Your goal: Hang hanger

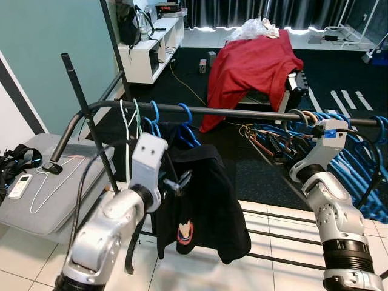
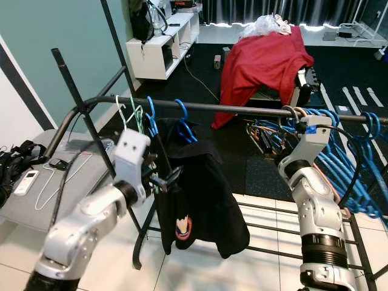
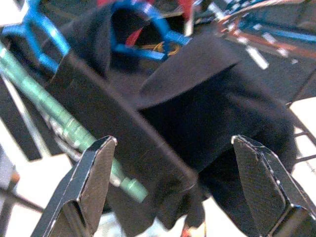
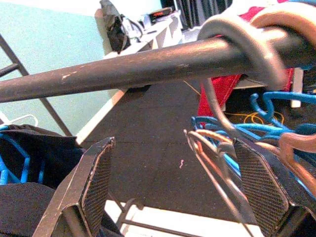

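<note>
1. Both arms are silver, built of rounded segments, with a ribbed black band low on the right forearm.
2. The left gripper (image 3: pixel 173 190) and right gripper (image 4: pixel 177 190) each have two long black fingers with cross-hatched pads.
3. A blue mark sits on the right wrist housing.

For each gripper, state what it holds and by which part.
Nothing is held. The left gripper is open before the black garment; the right gripper is open below the rail.
</note>
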Available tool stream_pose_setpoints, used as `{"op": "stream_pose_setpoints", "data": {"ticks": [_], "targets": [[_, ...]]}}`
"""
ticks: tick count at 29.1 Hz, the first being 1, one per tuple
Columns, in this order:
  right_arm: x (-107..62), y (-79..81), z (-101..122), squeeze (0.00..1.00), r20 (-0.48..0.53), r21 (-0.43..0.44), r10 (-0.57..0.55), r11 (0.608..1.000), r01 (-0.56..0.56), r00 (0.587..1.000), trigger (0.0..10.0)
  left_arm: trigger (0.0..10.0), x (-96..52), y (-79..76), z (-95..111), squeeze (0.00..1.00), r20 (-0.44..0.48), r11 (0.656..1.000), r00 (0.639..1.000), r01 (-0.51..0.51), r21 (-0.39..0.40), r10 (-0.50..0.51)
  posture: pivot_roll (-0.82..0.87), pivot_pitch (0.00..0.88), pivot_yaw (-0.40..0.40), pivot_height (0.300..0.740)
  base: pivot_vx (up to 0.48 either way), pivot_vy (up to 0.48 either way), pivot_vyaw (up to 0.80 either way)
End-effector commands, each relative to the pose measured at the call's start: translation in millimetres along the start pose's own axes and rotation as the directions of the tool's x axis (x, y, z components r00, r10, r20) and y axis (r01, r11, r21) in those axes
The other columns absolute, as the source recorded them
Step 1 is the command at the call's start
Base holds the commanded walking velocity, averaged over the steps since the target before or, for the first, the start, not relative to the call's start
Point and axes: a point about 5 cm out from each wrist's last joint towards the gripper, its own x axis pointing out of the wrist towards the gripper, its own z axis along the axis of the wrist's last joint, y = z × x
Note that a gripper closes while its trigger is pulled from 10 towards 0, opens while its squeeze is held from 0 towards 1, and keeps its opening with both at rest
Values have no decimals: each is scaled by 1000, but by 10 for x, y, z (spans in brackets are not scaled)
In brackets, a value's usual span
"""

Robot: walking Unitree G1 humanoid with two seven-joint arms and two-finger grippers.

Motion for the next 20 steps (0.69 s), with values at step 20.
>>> {"op": "stream_pose_setpoints", "data": {"ticks": [20], "targets": [[-8,98,-2,0,12,32,23,999,-24,1000,10000,10000,703,-67,-201,0,-49,970,975,-209,126,217,-129,54,72,735,0,0,0]]}}
